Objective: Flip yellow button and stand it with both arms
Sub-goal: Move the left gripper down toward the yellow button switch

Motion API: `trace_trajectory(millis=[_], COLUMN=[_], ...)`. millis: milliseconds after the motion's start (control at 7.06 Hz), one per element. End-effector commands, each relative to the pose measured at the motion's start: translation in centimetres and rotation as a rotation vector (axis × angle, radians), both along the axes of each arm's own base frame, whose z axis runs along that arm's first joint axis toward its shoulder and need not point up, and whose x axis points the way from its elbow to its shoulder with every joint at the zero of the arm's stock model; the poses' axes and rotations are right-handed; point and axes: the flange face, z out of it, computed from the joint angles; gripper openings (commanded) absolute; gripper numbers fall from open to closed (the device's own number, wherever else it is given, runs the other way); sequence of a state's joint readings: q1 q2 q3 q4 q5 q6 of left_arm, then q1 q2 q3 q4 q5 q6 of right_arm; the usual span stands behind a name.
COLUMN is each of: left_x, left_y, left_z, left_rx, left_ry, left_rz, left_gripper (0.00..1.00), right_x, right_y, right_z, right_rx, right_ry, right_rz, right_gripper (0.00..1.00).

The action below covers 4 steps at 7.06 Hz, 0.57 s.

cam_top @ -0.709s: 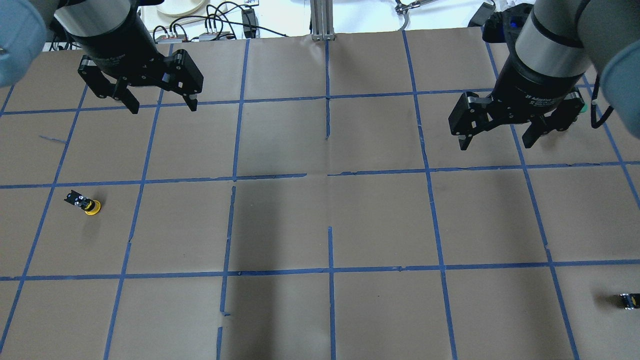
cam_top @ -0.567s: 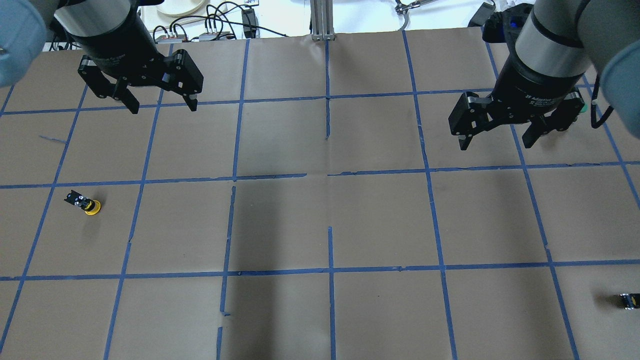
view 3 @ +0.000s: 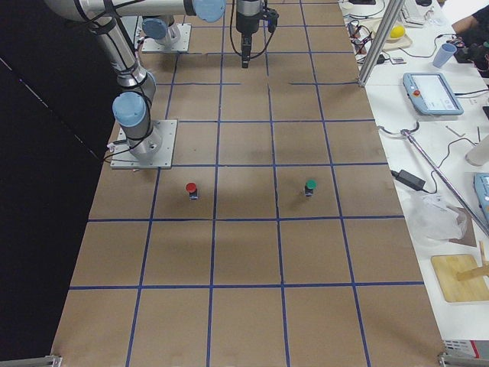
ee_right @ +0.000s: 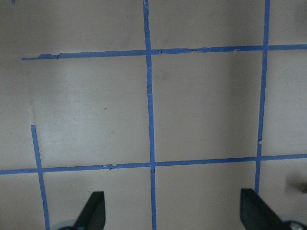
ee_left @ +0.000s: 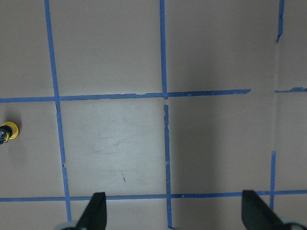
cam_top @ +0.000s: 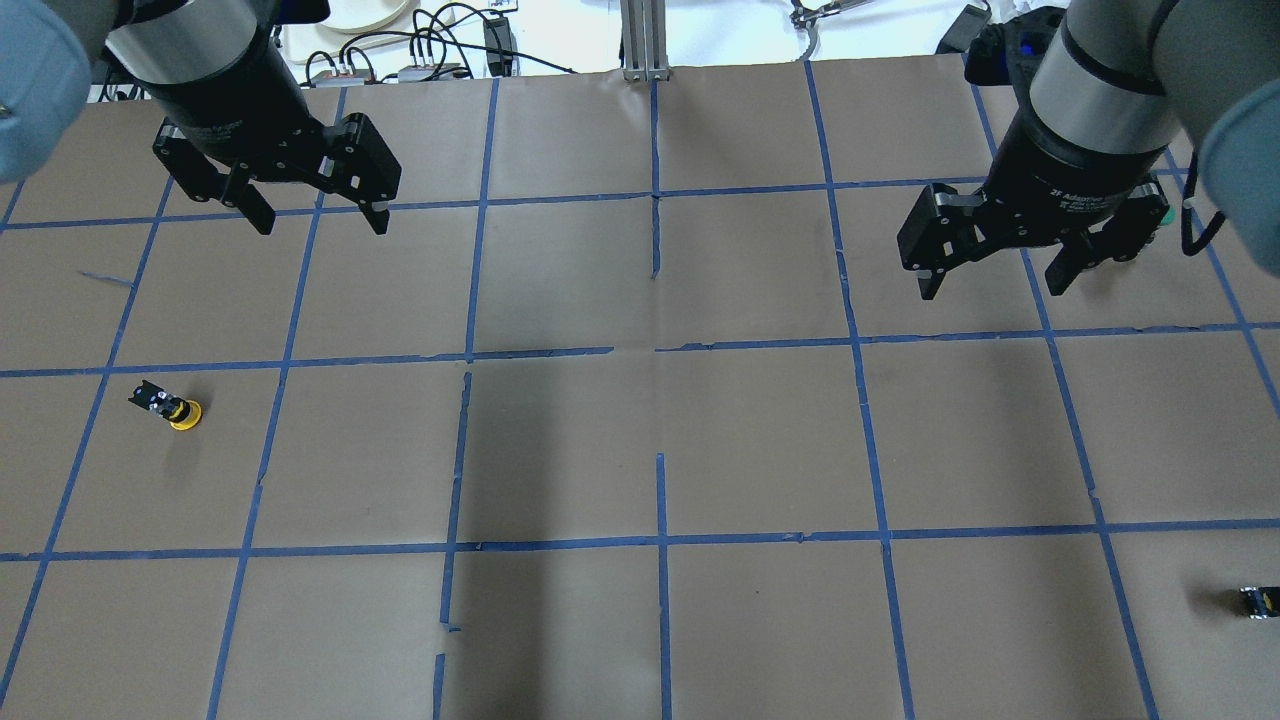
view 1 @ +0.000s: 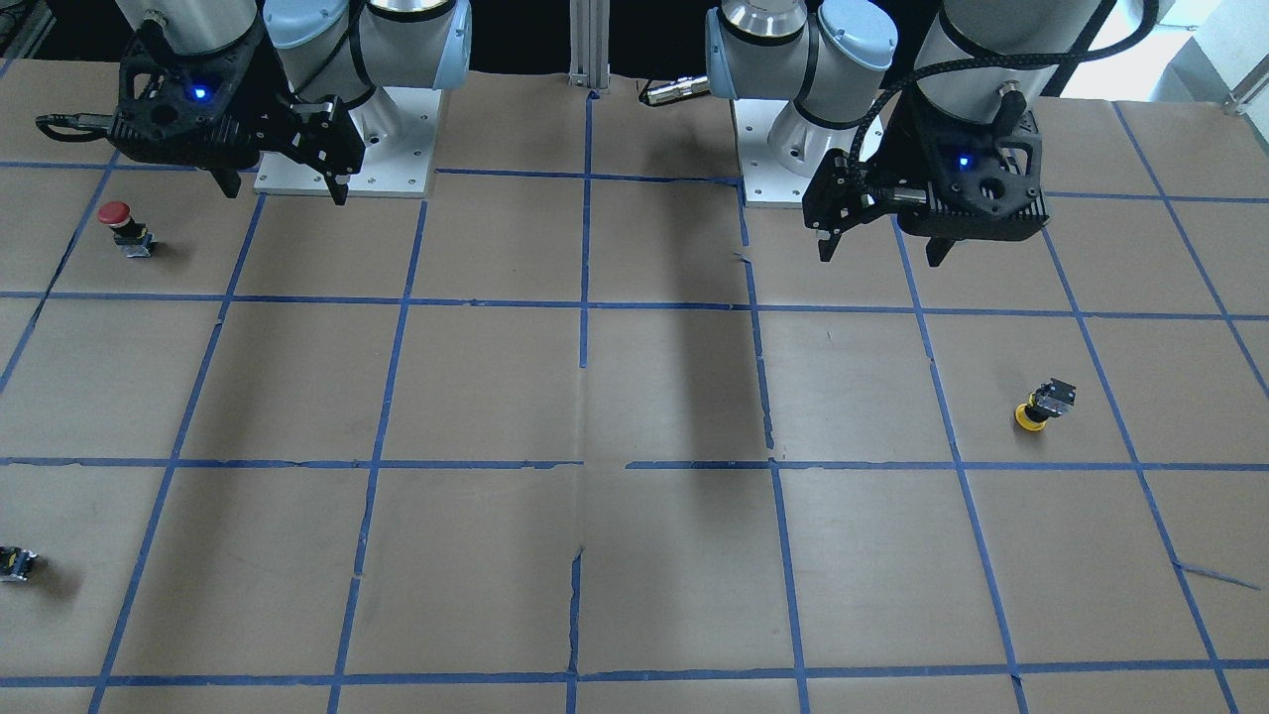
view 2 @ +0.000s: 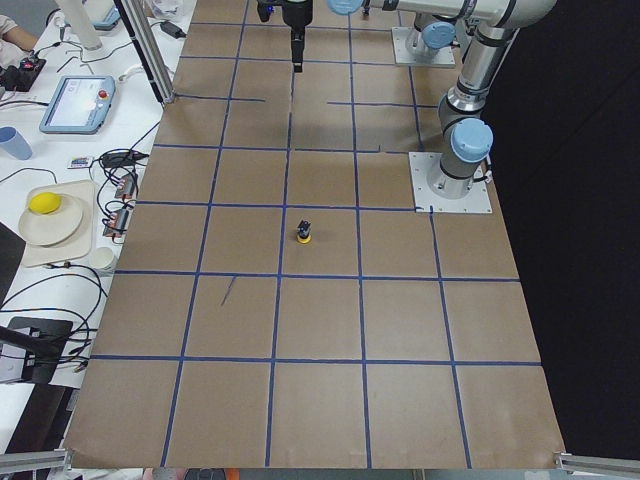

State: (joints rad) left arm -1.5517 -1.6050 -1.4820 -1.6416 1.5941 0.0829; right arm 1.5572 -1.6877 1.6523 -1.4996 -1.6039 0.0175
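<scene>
Left claw [cam_top: 321, 225] spread wide, empty; right claw [cam_top: 994, 286] likewise. Yellow button [cam_top: 172, 405] on desk [cam_top: 760, 440], tilted, cap down, well apart from left claw, farther from right. Likely light, rigid, round cap slick (may roll). Grip blocky body's flat sides.

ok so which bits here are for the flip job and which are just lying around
For the job: yellow button, left gripper, right gripper, both open.
Lying about: red button, green button.
</scene>
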Motion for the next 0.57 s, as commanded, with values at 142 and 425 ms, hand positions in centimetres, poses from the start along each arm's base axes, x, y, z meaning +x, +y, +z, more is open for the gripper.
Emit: trace_trajectory(millis=[142,425], left_x=[8.3,14.9], left_y=[-0.8,-0.3], left_z=[-3.7,-8.5], left_rx=[0.072,0.085], left_ry=[0.023,0.005], left_rz=[-0.121,-0.176], left_gripper=[0.99,0.99], right_x=[-0.7,-0.4], right_y=[-0.4,-0.4], right_z=[0.7,-0.1], right_rx=[-0.024,-0.001], right_ry=[-0.003,-0.015], right_rz=[-0.018,-0.012], right_gripper=[1.00,1.00])
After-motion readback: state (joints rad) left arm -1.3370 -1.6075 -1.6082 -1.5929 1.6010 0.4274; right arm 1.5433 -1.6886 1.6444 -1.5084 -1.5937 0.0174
